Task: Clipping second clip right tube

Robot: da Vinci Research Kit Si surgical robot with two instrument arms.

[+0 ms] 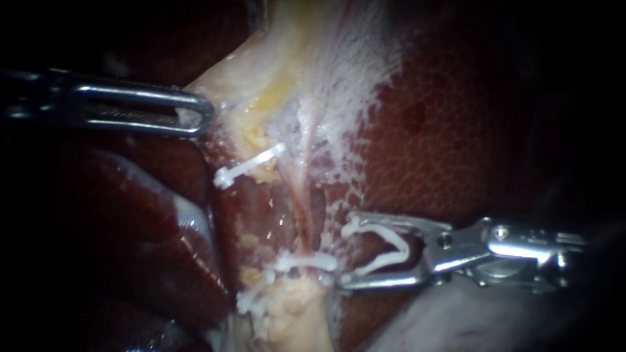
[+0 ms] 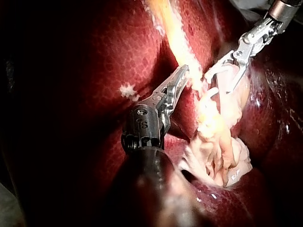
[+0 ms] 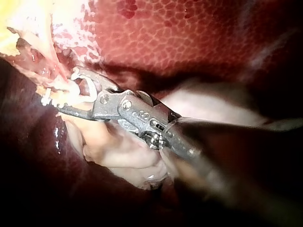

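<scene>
Though its hand stands spread, the right instrument [image 1: 343, 251] pinches an open clip [image 1: 403, 249] from both sides. The clip sits just beside the tube [image 1: 301, 208] on the liver [image 1: 469, 143] side, not around it, with a set clip [image 1: 306, 262] close by the lower tip. The open clip's long axis runs level across the endoscope view, mouth toward the tube, which runs crosswise to it; whether its tips touch tissue is hard to make out. Left instrument [image 1: 202, 115]: hand pressed together on pale tissue [image 1: 261, 58], above an upper clip [image 1: 251, 164].
</scene>
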